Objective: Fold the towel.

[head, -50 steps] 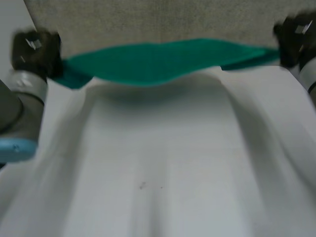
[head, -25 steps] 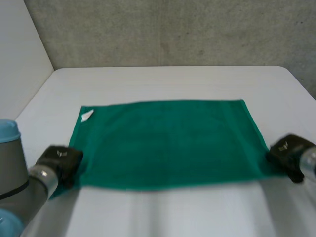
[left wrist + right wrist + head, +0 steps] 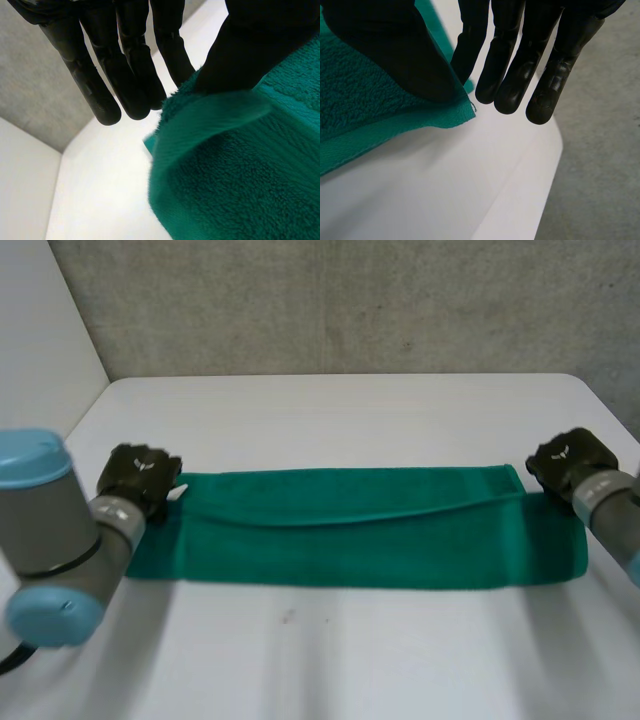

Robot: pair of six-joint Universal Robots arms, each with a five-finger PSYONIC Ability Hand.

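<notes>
The green towel (image 3: 350,530) lies on the white table (image 3: 340,410), doubled into a long strip, its upper layer a little narrower than the lower. My left hand (image 3: 140,480) is at the strip's far left corner. In the left wrist view the thumb presses the towel (image 3: 240,175) corner against the fingers (image 3: 125,75). My right hand (image 3: 570,465) is at the far right corner. In the right wrist view its thumb pins the towel (image 3: 360,105) corner against the fingers (image 3: 520,60).
A grey wall (image 3: 350,300) rises behind the table and a white panel (image 3: 40,350) stands at the left. My left arm (image 3: 50,530) hangs over the table's left side. Bare tabletop lies in front of and behind the strip.
Both hands have carried the towel's near corners away over the cloth to its far edge. The towel, flat and spread half a second ago, now lies doubled.
</notes>
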